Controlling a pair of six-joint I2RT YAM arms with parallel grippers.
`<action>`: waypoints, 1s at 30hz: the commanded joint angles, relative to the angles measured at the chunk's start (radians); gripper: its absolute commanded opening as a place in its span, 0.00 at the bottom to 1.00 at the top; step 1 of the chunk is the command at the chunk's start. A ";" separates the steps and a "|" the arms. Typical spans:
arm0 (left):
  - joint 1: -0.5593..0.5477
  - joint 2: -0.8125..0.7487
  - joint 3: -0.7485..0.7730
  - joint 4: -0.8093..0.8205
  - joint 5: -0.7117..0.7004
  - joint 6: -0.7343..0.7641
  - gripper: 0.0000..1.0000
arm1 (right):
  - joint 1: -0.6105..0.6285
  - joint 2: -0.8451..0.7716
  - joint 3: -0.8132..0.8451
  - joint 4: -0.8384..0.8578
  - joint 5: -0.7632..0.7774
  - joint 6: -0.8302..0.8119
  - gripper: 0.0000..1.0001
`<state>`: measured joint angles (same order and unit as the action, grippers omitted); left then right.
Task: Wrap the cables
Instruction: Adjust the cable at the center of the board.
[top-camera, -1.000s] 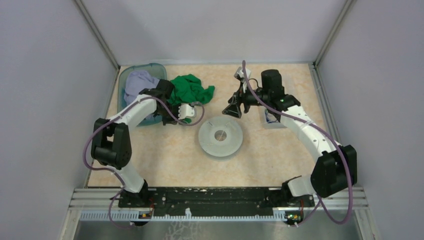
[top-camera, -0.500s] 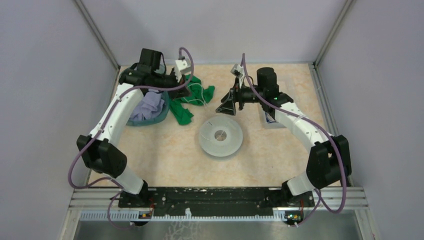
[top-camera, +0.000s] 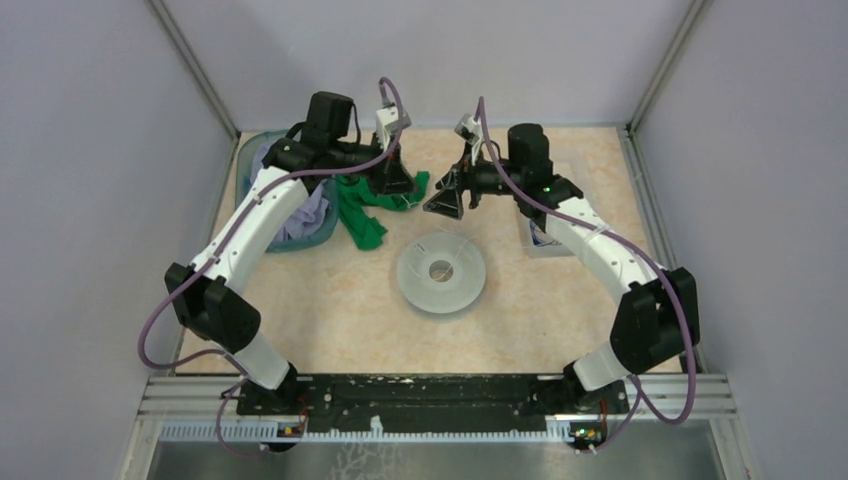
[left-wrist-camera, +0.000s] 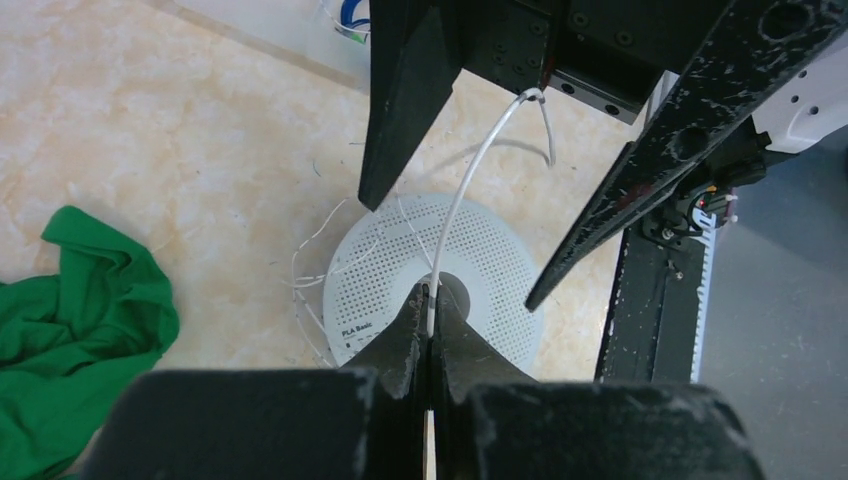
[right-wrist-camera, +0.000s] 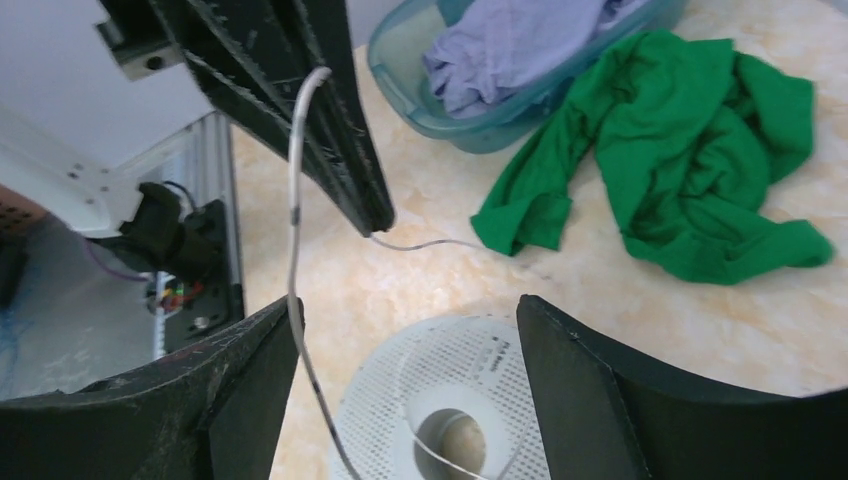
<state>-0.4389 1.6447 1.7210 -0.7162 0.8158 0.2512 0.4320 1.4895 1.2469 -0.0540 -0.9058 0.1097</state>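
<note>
A hair-thin whitish cable (left-wrist-camera: 470, 180) rises from my left gripper (left-wrist-camera: 432, 300), which is shut on it, and arcs up between the jaws of my right gripper (top-camera: 442, 203). In the right wrist view the cable (right-wrist-camera: 292, 200) hangs against the left finger's inner edge, and my right gripper (right-wrist-camera: 405, 305) stands open around it without pinching. Both grippers hover close together, the left gripper (top-camera: 392, 180) beside the right, behind the pale-grey spool (top-camera: 441, 271). More thin whitish loops (left-wrist-camera: 305, 290) lie beside the spool (left-wrist-camera: 440, 270). A dark blue cable with a green bit (left-wrist-camera: 350, 12) shows in a clear tray.
A green cloth (top-camera: 362, 215) lies left of the spool. A teal basin (top-camera: 268, 240) holding a lavender cloth (top-camera: 300, 215) sits at the far left. A small clear tray (top-camera: 545, 240) sits under the right arm. Grey walls enclose the table.
My left arm has swung up from beside the basin toward the centre, with the whitish cable in its grip. My right gripper has shifted left toward it and opened wider.
</note>
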 joint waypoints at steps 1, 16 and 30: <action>-0.006 0.001 -0.006 0.044 0.007 -0.057 0.00 | 0.007 -0.083 0.064 -0.101 0.133 -0.168 0.78; -0.010 0.000 -0.023 0.072 0.125 -0.142 0.00 | 0.005 -0.191 0.014 -0.161 0.209 -0.304 0.44; 0.013 -0.036 -0.077 0.173 -0.089 0.015 0.05 | 0.005 -0.179 0.149 -0.228 0.012 -0.104 0.00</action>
<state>-0.4374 1.6440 1.6566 -0.6289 0.8471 0.1699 0.4320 1.3067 1.2671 -0.3157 -0.7506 -0.1417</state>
